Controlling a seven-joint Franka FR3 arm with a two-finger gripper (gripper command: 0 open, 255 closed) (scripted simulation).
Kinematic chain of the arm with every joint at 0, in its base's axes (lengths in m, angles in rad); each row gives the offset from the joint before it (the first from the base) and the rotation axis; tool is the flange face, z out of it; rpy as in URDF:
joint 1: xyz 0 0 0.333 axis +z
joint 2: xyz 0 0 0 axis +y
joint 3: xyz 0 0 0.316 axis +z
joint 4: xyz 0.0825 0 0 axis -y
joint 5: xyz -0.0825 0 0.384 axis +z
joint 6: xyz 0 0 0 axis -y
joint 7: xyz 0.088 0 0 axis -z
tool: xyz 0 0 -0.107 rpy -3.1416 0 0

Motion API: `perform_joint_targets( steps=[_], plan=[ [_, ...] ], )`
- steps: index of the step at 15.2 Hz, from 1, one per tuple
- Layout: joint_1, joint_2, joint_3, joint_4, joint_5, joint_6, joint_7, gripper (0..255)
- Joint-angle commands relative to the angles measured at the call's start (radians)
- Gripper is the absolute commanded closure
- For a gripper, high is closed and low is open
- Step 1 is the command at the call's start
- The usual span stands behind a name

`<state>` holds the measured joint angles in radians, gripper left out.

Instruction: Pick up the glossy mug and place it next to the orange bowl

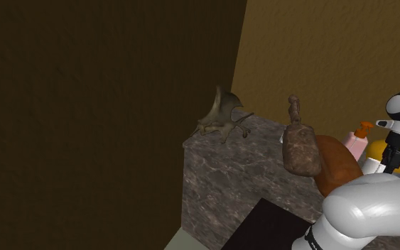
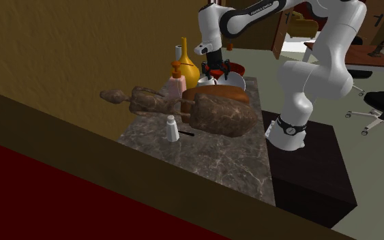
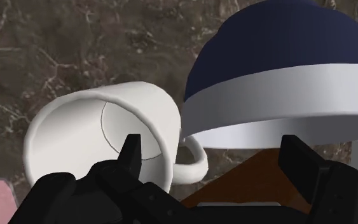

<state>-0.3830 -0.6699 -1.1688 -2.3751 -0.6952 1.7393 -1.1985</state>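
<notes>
In the wrist view a glossy white mug [image 3: 107, 130] rests on the marbled counter, mouth toward the camera and handle pointing at a bowl [image 3: 285, 70] drawn dark blue with a white band. Mug and bowl are close together, nearly touching. My gripper [image 3: 214, 156] is open just above them. One fingertip overlaps the mug's near wall, the other stands far off in front of the bowl, and neither clasps anything. From the second exterior view the gripper [image 2: 215, 68] hangs over the white mug [image 2: 205, 80] and bowl [image 2: 231, 79] at the counter's far end.
A yellow vase [image 2: 187, 63] and a pink pump bottle [image 2: 176, 83] stand beside the mug. A large brown carved figure [image 2: 204, 112] lies across the counter [image 2: 231, 160], with a small white shaker [image 2: 172, 128] in front of it. A grey sculpture [image 1: 223, 117] sits at the counter's corner.
</notes>
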Motion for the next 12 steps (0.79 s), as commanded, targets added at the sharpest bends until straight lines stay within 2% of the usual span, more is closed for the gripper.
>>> perform_joint_targets(
  steps=[1, 4, 12],
  plan=[
    [0.001, -0.001, 0.020, 0.026, 0.015, -0.030, -0.004, 0],
    [0.010, 0.005, 0.068, 0.104, 0.055, -0.109, -0.018, 0],
    [0.010, 0.005, 0.068, 0.104, 0.055, -0.109, -0.017, 0]
  ],
)
